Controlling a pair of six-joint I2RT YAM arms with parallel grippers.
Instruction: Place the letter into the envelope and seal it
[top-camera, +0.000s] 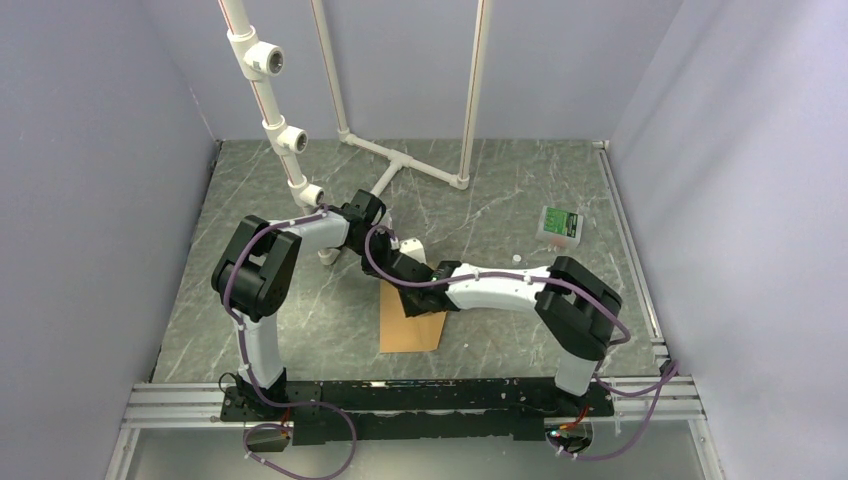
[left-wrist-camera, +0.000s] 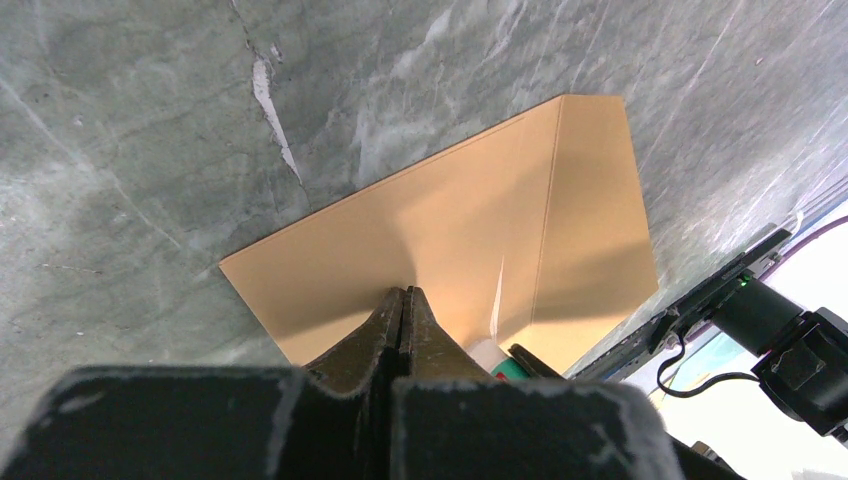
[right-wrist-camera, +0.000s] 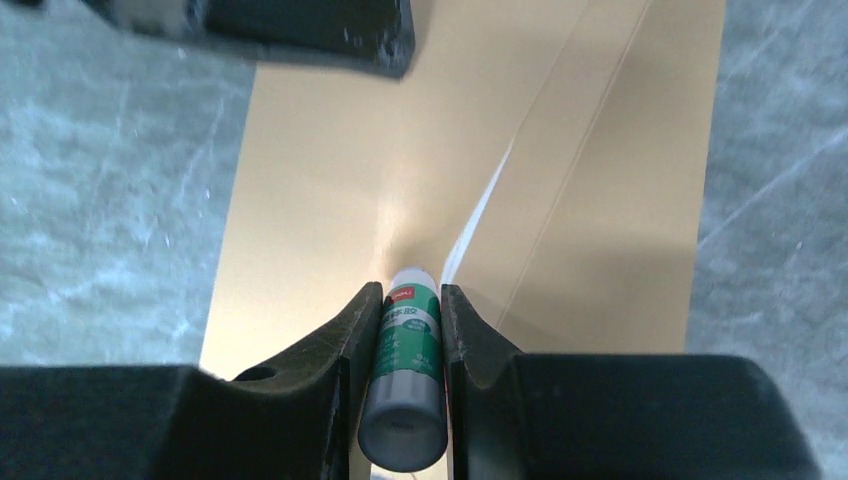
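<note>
The envelope (top-camera: 412, 322) lies flat on the grey marbled table (top-camera: 520, 190), just below the middle of the top view. Its crease and flap run down the right side of both wrist views. A thin pale sliver shows along that crease; I cannot tell what it is.

My left gripper (left-wrist-camera: 403, 295) has its fingers pressed fully together with nothing between them. The tips rest on the envelope's brown face near its lower edge in the left wrist view.

My right gripper (right-wrist-camera: 405, 300) is clamped on a glue stick (right-wrist-camera: 404, 380) with a green and white label. The stick's nose points at the envelope beside the crease, bottom centre of the right wrist view.

A small green-labelled box (top-camera: 560, 224) sits at the right of the top view, well apart. White pipes (top-camera: 400, 160) stand at the upper centre.
</note>
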